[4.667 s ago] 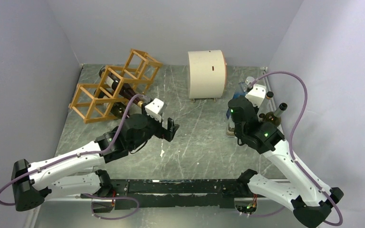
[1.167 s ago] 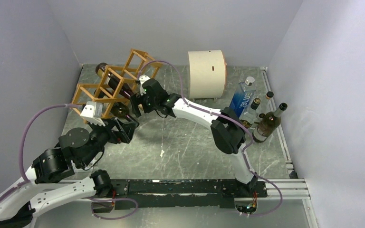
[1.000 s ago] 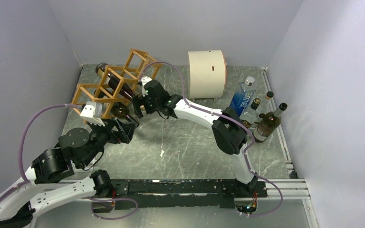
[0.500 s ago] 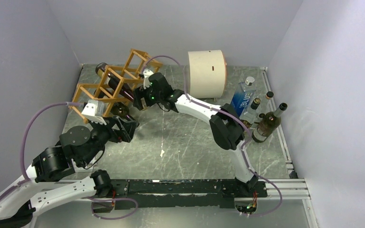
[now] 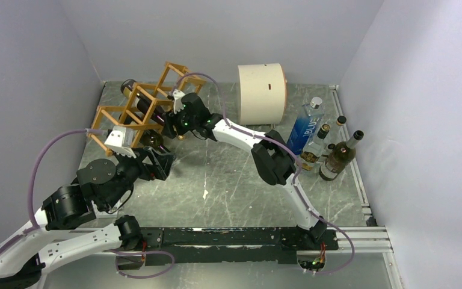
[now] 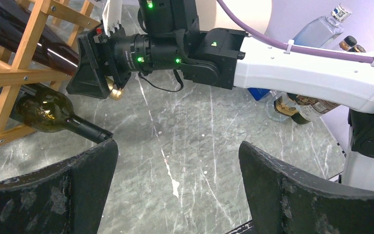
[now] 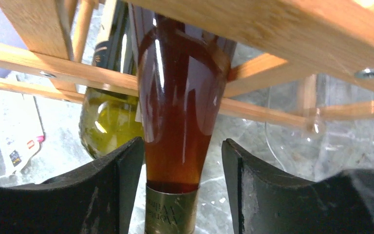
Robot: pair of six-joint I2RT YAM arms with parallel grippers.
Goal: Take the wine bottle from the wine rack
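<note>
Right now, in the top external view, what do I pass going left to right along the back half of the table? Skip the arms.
wine rack → cream cylindrical drum → blue bottle → dark wine bottle standing by the right wall. The small clear bottle overlaps the blue one, so it is left out.

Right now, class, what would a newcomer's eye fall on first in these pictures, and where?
The right arm stretches across the table to the wine rack at the back left, the right hand straddling the neck of an amber bottle lying in a cell. Next, the left hand, wide open, hangs well above the table, away from a green bottle poking from a lower cell.
</note>
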